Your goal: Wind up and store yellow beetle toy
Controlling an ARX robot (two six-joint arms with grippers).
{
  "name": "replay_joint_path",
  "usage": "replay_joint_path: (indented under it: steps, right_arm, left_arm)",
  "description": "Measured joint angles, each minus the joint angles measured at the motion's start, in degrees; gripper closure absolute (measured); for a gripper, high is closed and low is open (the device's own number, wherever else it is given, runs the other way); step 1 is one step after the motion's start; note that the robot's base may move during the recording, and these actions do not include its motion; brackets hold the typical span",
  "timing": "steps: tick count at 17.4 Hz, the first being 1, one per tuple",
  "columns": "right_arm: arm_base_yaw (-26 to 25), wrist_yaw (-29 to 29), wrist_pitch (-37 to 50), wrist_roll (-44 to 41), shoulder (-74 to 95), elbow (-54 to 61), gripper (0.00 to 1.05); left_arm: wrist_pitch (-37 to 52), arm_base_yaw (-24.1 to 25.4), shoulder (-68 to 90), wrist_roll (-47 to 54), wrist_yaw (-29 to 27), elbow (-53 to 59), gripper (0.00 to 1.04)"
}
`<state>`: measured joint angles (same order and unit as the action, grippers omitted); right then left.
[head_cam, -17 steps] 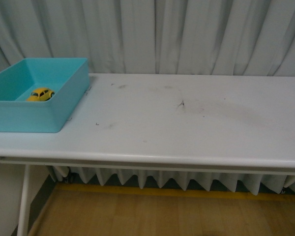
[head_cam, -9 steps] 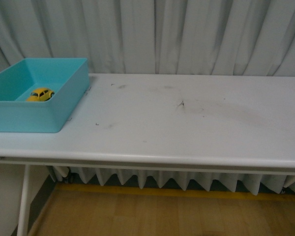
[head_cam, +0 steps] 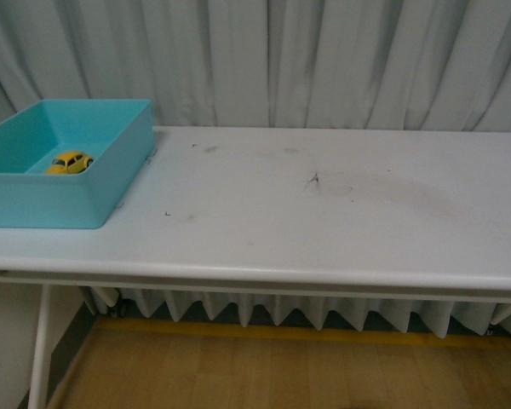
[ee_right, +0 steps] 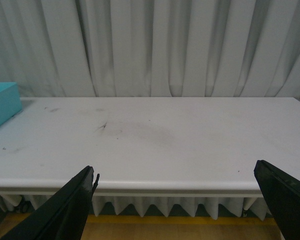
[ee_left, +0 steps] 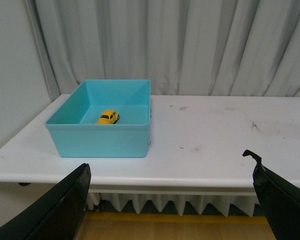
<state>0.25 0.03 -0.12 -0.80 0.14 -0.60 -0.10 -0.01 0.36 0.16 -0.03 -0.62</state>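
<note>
The yellow beetle toy point(head_cam: 70, 162) is seen resting on its wheels on the floor of the teal box point(head_cam: 111, 179), toward the box's near wall, where the box's sides keep it from rolling off. The box is set at the far-left corner of the white table point(head_cam: 324, 221), its left part cut off by the edge of the front view. From this placement the storing step is judged to be done.

The left gripper point(ee_left: 170, 200) is held back from the table's near edge, its fingers point(ee_left: 60, 205) spread wide with nothing between them, the box and toy framed in the gap. The right gripper point(ee_right: 175, 200) is likewise drawn back off the near edge further right, its fingers point(ee_right: 65, 205) wide apart and holding nothing. Neither arm appears in the front view.

To the right of the box the tabletop is marked only by dark scuffs. The curtain point(head_cam: 324, 60) hangs close behind the far edge, so room is judged tighter there than at the near side.
</note>
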Motion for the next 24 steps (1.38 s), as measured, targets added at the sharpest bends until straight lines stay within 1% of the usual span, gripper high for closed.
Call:
replay_joint_path:
  steps: [24]
  right_arm:
    - [0.00,0.00,-0.09,0.00,0.00,0.00,0.06]
  left_arm:
    - [-0.13,0.00,0.00,-0.02,0.04,0.00,0.07]
